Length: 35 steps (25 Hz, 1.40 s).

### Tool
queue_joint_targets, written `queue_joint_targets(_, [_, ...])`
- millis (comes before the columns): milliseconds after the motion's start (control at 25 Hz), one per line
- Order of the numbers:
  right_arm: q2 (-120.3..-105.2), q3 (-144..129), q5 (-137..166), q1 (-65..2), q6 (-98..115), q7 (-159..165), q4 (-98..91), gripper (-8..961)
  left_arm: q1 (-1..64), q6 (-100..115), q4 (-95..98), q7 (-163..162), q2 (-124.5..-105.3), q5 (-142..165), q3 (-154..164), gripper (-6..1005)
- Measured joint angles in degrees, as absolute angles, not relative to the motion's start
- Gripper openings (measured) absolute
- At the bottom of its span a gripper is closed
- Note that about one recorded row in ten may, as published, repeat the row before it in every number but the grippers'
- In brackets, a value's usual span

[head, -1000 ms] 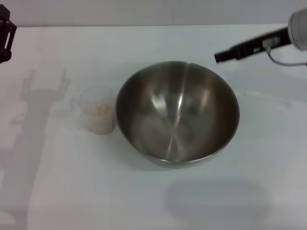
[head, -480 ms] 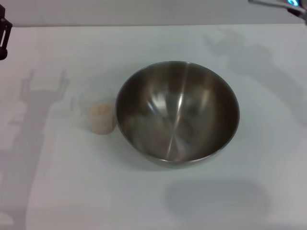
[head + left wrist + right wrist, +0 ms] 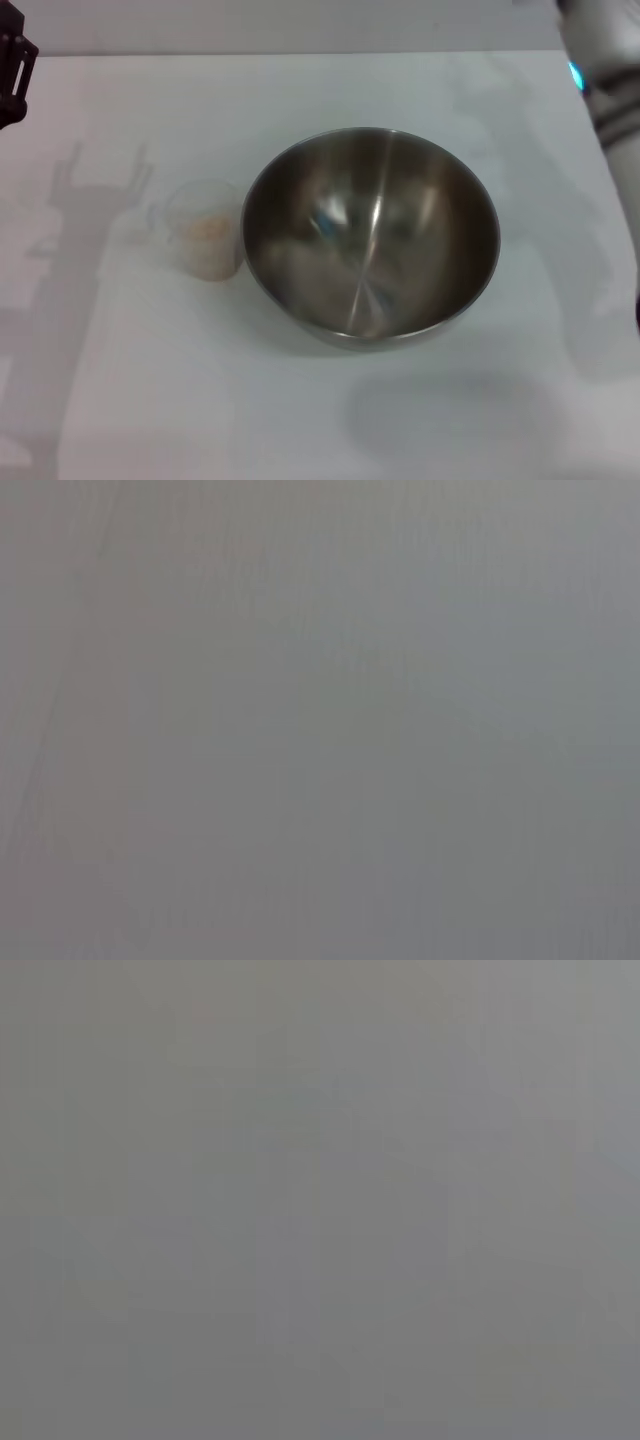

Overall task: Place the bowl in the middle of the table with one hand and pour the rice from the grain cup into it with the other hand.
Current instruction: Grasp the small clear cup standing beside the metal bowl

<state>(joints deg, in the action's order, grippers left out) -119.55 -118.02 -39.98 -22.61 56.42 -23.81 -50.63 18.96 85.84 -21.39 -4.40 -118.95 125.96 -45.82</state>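
Bowl (image 3: 370, 235) upright on the table (image 3: 300, 420), about mid-table. Grain cup (image 3: 205, 230) upright just left of the bowl, rims nearly touching; rice (image 3: 208, 240) inside it. Bowl holds nothing. Left hand (image 3: 12, 65) far left of the bowl, behind the cup.

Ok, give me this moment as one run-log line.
bowl: mid-table, empty | grain cup: upright beside bowl, rice inside | left gripper: far-left edge | right arm: right edge

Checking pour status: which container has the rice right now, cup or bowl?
The grain cup, left of the bowl: pale rice inside; the bowl looks empty.
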Motion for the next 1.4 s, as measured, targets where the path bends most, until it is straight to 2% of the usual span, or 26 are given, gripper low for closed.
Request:
queue_joint_targets(120, [-119.6, -119.95, -39.61, -21.22, 75.44, -3.36, -37.56, 477, 18.97, 85.81, -21.27, -4.4, -118.96, 125.94, -45.8, 830])
queue_joint_targets(280, [-119.28, -118.48, -39.56, -20.07, 85.1, 11.73, -27.38, 476, 18.76, 85.79, -21.1, -4.4, -118.98, 125.94, -45.45, 830])
queue_joint_targets(320, [-118.95, -116.24, -39.55, -20.05, 89.28, 21.49, -18.87, 476, 18.56, 85.75, -21.0, -4.4, -118.99, 125.95, -44.91, 830])
queue_joint_targets(440, [-118.52, -114.35, -39.54, -20.56, 91.49, 27.33, -12.48, 476, 18.33, 85.61, -20.83, -4.38, -119.03, 125.93, -44.26, 830])
queue_joint_targets(520, [-117.41, -112.74, -39.43, -21.27, 92.91, 32.92, -5.03, 476, 17.49, 84.56, -20.74, -3.99, -119.09, 125.57, -43.19, 830])
queue_joint_targets(800, [-115.77, -111.54, -39.82, -21.59, 92.18, 33.67, 0.11, 475, 15.37, 81.56, -20.72, -3.66, -119.09, 125.57, -42.07, 829])
queue_joint_targets(1400, [-114.74, -110.21, -39.54, -24.05, 83.6, 29.22, 0.63, 474, 7.81, 80.41, -22.02, 7.1, -119.09, 125.49, -30.44, 830])
